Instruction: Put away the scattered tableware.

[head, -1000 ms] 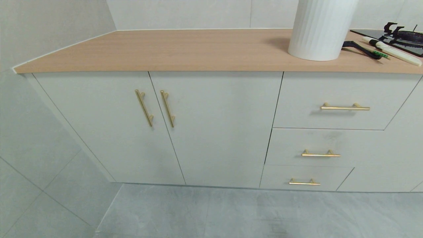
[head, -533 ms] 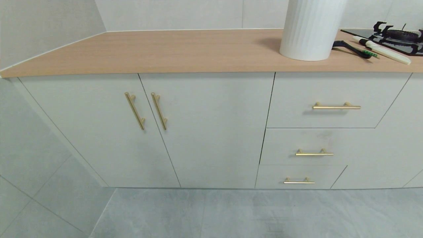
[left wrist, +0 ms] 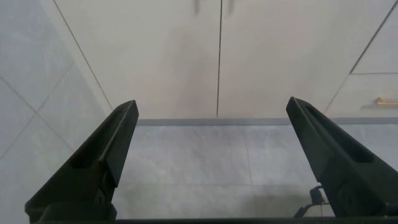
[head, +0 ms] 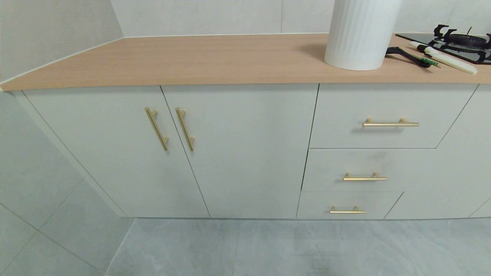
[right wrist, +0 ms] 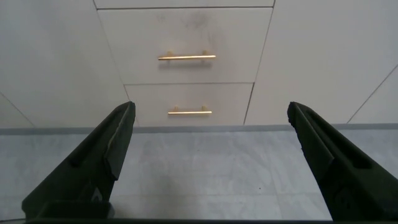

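Tableware sits at the counter's (head: 191, 61) right end, between the white canister (head: 362, 34) and the hob (head: 460, 40). There are 3 slim pieces: black tool (head: 408, 55), green-striped stick (head: 430, 61) and cream piece (head: 447, 60). They lie flat and packed close, prob. touching, but I can't tell for sure. The black tool's one end runs behind the canister, and the cream piece's tip comes nearest the counter's front edge.

My guess on handling: all light, stiff and smooth, so apt to slip or roll under a pinch. Lying flat on the wood, they leave little room under them. I'd take each across its narrow width at mid-handle, one at a time. The cream piece goes first since it lies outermost. It may be a knife (can't tell), so I'd hold it at the handle end. The canister is tall and right beside them, so it could get knocked.

Both claws hang low, well below the counter and over the floor (head: 268, 249). Left claw (left wrist: 211, 106) is spread wide and holds nothing, facing the doors (head: 238, 153). Right claw (right wrist: 211, 107) is also spread wide and holds nothing, facing the lower drawers (right wrist: 186, 31). Drawers are shut, and nothing is put away yet.
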You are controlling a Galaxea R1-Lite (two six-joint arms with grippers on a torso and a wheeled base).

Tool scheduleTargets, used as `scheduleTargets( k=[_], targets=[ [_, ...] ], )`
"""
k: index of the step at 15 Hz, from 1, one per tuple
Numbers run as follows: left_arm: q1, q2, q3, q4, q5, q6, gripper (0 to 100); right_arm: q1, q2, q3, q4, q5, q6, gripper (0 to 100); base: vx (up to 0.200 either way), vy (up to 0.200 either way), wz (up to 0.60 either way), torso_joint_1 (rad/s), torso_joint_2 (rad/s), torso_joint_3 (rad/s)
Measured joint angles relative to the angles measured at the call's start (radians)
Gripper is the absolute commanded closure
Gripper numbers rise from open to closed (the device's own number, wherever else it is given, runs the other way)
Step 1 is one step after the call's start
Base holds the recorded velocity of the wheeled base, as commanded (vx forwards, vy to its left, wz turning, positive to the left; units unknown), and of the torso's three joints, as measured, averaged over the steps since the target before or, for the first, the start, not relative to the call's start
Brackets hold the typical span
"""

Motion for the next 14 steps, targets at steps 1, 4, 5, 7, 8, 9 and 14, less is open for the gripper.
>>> scheduleTargets(
  k=[1,4,5,7,8,9,14],
  targets=[
    [0.0,0.0,0.0,0.0,0.0,0.0,0,0.0,0.0,0.0,0.0,0.0,0.0,0,0.0,-0.2,0.0,0.007,0.0,-0.002],
    [0.001,0.0,0.0,0.0,0.001,-0.005,0,0.001,0.0,0.0,0.0,0.0,0.0,0,0.0,-0.133,0.0,0.002,0.0,0.0],
    [0.001,0.0,0.0,0.0,0.001,-0.009,0,0.0,0.0,0.0,0.0,0.0,0.0,0,0.0,0.0,0.0,0.0,0.0,0.0],
    [0.001,0.0,0.0,0.0,0.0,-0.016,0,0.001,0.0,0.0,0.0,0.0,0.001,0,0.0,0.0,0.0,0.0,0.0,0.0],
    [0.0,0.0,0.0,0.0,0.0,-0.017,0,0.0,0.0,0.0,0.0,0.0,0.0,0,0.0,0.0,0.0,0.0,0.0,0.0],
    [0.0,0.0,0.0,0.0,0.001,-0.017,0,-0.001,0.0,0.0,0.0,0.0,0.0,0,0.0,0.0,0.0,0.0,0.0,0.0],
    [0.0,0.0,0.0,0.0,0.001,-0.017,0,0.0,0.0,0.0,0.0,0.0,0.0,0,0.16,0.0,0.0,0.002,0.0,0.003]
  ],
)
